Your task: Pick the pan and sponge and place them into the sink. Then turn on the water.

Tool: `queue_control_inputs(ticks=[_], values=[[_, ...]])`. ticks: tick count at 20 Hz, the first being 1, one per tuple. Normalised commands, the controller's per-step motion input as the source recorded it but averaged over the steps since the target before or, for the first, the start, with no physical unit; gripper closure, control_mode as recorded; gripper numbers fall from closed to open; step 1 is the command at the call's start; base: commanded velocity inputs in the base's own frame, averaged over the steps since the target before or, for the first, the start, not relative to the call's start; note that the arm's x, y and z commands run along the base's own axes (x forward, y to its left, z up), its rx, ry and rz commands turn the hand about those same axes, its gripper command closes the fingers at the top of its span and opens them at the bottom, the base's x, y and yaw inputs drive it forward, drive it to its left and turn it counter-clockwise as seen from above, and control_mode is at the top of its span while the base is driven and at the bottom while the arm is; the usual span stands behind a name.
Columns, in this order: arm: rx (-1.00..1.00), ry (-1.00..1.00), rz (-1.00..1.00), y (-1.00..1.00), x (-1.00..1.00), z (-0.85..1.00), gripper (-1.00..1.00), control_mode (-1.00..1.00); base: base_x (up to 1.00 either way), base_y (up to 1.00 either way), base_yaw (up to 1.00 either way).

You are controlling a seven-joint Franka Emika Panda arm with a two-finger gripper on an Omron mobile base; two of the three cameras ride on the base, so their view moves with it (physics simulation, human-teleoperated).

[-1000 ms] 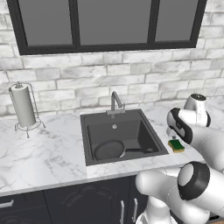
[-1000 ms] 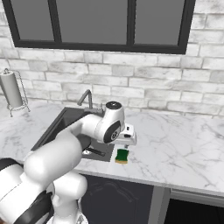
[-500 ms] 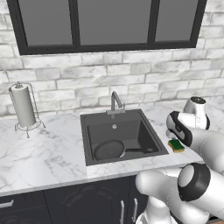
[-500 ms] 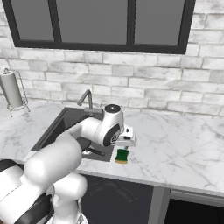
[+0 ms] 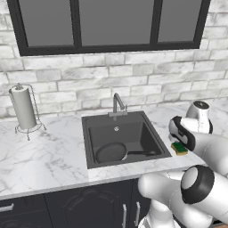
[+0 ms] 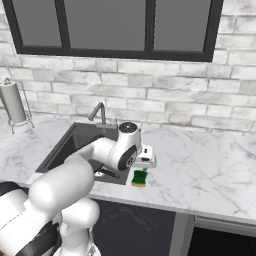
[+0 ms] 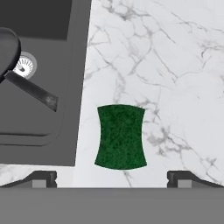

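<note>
The round dark frying pan [image 5: 111, 152] already lies in the charcoal sink [image 5: 91, 139]. The green-topped sponge [image 7: 120, 136], lower centre, waits on the counter under the gripper [image 7: 112, 177], jaws spread wide. Water remains off.

The pan [image 5: 111, 152] is lying in the sink [image 5: 153, 137], at its near left part, with its handle [image 5: 141, 153] pointing right. The sponge [image 5: 180, 148] is sitting on the counter [image 5: 49, 156] just right of the sink. The faucet [image 5: 117, 103] is standing behind the sink, and the paper towel holder [image 5: 23, 108] is standing far left.
</note>
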Motion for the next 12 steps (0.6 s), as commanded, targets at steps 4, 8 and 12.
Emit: queue_control_inputs(ticks=[4, 8, 12], values=[[0.00, -0.03, 0.01, -0.11, 0.02, -0.08, -1.00, -1.00, 0.00, 0.00, 0.00], [0.00, -0.02, 0.00, -0.02, 0.03, -0.11, -1.00, -1.00, 0.00, 0.00, 0.00], [0.00, -0.01, 0.00, 0.00, 0.06, -0.13, -1.00, -1.00, 0.00, 0.00, 0.00]])
